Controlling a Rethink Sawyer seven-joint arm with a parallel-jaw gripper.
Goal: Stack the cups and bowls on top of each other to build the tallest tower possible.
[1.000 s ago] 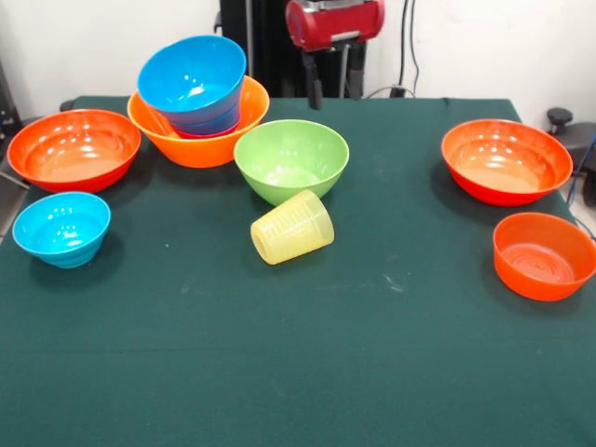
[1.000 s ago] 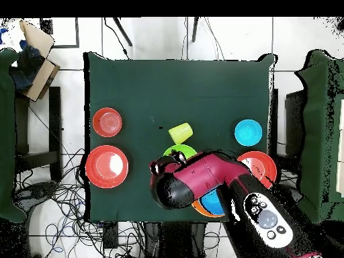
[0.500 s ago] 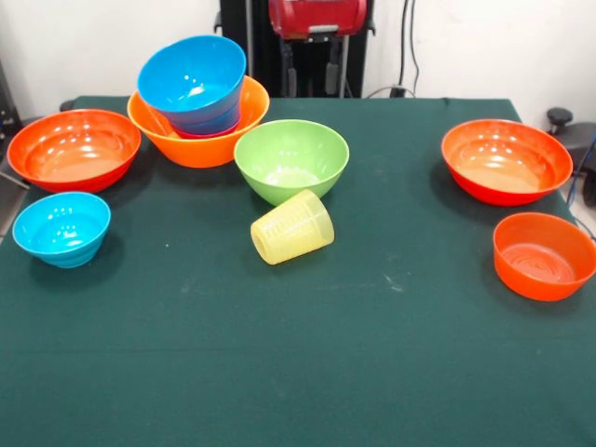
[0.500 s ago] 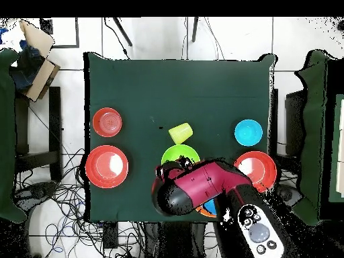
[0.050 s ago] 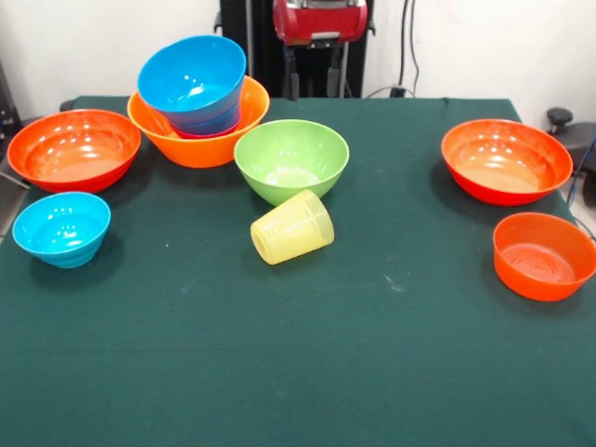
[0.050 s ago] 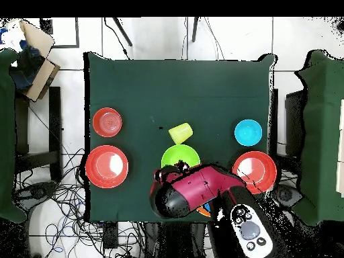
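The small red-orange plastic bowl [image 5: 544, 255] and small cyan bowl [image 5: 61, 228] sit nearest, well apart. Farther back, the translucent pale-yellow ridged tumbler [image 5: 291, 227] lies on its side, touching the lime green bowl [image 5: 291, 159]. Beyond stands the tower [image 5: 198, 114], a blue bowl tilted in the large light-orange bowl, left of the gripper [image 5: 316, 82]. Its jaws stand wide open.
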